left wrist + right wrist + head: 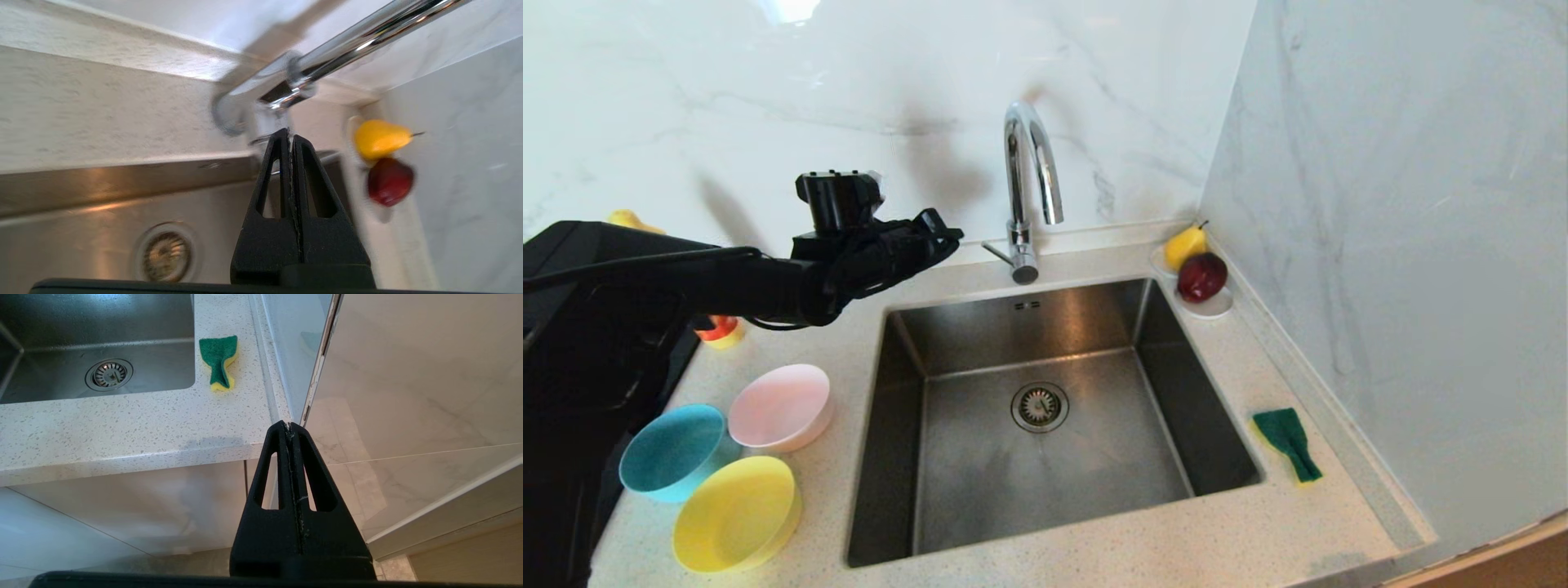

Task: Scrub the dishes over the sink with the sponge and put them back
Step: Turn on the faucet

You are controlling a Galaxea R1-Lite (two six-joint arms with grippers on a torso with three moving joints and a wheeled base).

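Observation:
Three bowls stand on the counter left of the sink (1045,327): a pale pink bowl (780,407), a light blue bowl (674,451) and a yellow bowl (735,513). The sponge (1288,443), green face up and bent, lies on the counter right of the sink, also seen as the sponge (220,361) in the right wrist view. My left gripper (952,237) hangs shut and empty in the air above the sink's back left corner, pointing at the faucet base (235,114); its tips (289,132) are pressed together. My right gripper (289,425) is shut and empty, parked above and in front of the counter's front edge.
A chrome gooseneck faucet (1029,188) rises behind the sink. A white saucer (1213,306) with a yellow pear (1184,245) and a red apple (1201,276) sits at the back right corner. Marble walls close the back and right. A small orange and yellow item (720,331) sits under my left arm.

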